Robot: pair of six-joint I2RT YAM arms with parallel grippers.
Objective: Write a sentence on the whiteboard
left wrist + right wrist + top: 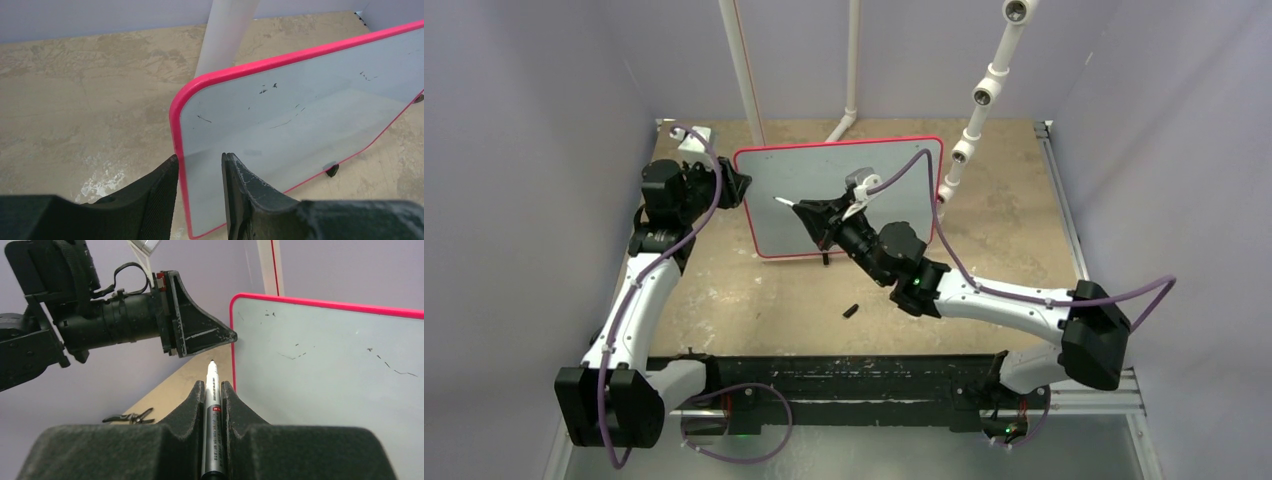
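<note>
The board [809, 175] sits mid-table with no words on it, only a few faint stray flecks. The left gripper [200, 161] straddles its left rim, one finger on each side, not gripping it. The right gripper [213, 386] is clamped on an uncapped marker [211, 371], whose tip is near the board's upper left. From here I can't say whether it touches. I'd judge the writing not yet begun. To do it well, start high and left, press lightly so the board doesn't shift, hold the rim firmly, and leave room rightward for the words.
</note>
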